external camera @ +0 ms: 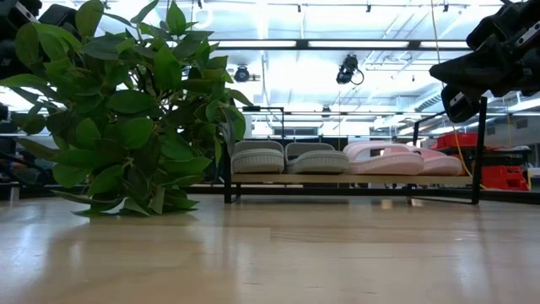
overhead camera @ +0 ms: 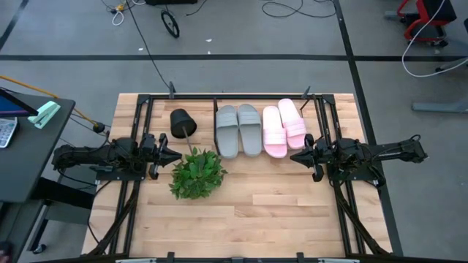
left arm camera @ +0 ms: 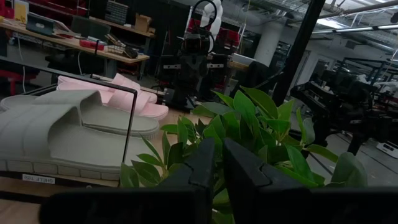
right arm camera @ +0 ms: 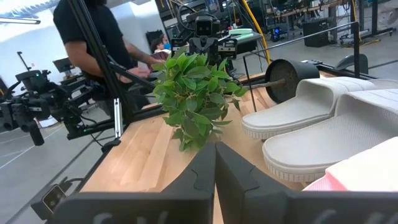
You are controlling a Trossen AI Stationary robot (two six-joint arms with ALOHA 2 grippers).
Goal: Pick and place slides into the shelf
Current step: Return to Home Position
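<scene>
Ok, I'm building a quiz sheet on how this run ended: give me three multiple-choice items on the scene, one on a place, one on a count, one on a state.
1. On the shelf, the grey slides lie:
A) beside the pink slides, on the plant's side
B) between the two pink ones
C) stacked on the pink ones

2. Slides on the shelf:
A) two
B) three
C) four

3. The right hand is:
A) shut on a pink slide
B) shut and empty
C) wide open

Answers:
1 A: the high view shows the grey pair, then the pink pair, side by side.
2 C: two grey and two pink lie there.
3 B: the right wrist view shows its fingers closed with nothing between them.
</scene>
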